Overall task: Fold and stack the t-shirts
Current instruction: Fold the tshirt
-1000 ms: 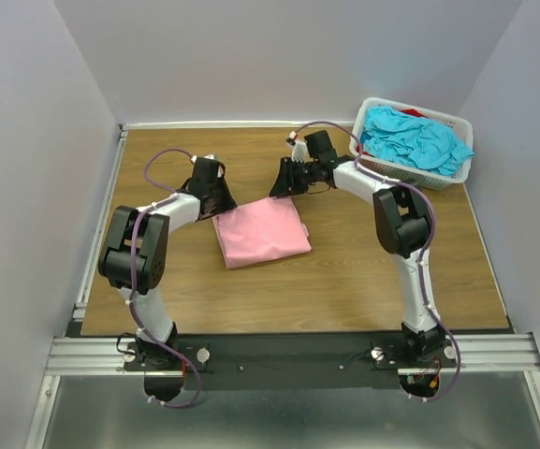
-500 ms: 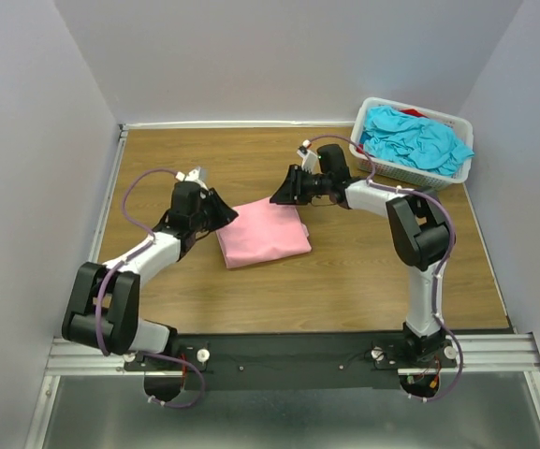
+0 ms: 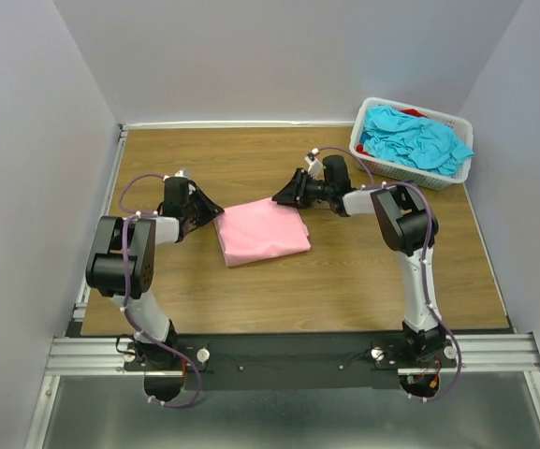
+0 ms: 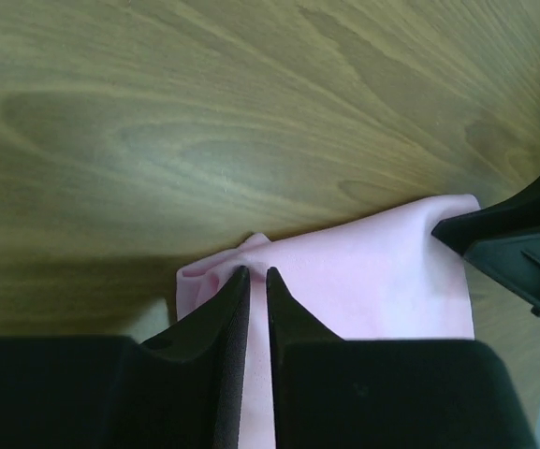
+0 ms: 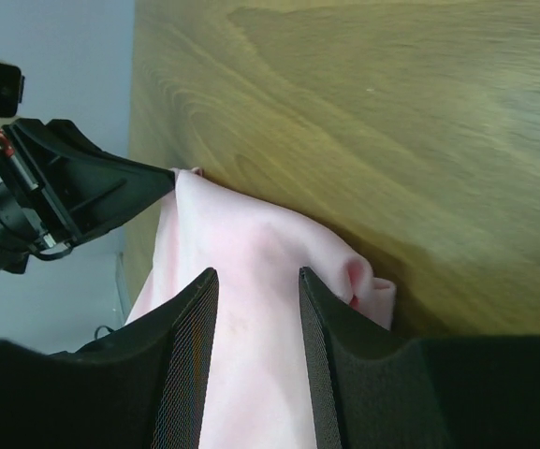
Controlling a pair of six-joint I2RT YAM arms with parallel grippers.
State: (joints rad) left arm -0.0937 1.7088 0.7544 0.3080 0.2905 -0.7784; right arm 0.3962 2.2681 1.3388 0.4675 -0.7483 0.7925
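Note:
A folded light pink t-shirt [image 3: 262, 231] lies flat in the middle of the table. My left gripper [image 3: 211, 210] is low at its far left corner. In the left wrist view its jaws [image 4: 255, 271] are pressed nearly together on a puckered bit of the pink cloth [image 4: 372, 271]. My right gripper [image 3: 284, 196] is at the shirt's far right corner. In the right wrist view it [image 5: 255, 273] is open, with pink cloth [image 5: 251, 243] lying between and under its fingers. Turquoise t-shirts [image 3: 412, 138] and a bit of red [image 3: 414, 113] fill the basket.
The white slotted basket [image 3: 410, 174] stands at the far right corner of the table. Grey walls close in the left, back and right sides. Each wrist view shows the other gripper across the shirt: the right one [image 4: 522, 243], the left one [image 5: 110, 192].
The left arm has folded back to the left, with its gripper staying low at the shirt's far left corner. The right gripper has shifted slightly at the far right corner. The shirt has not moved.

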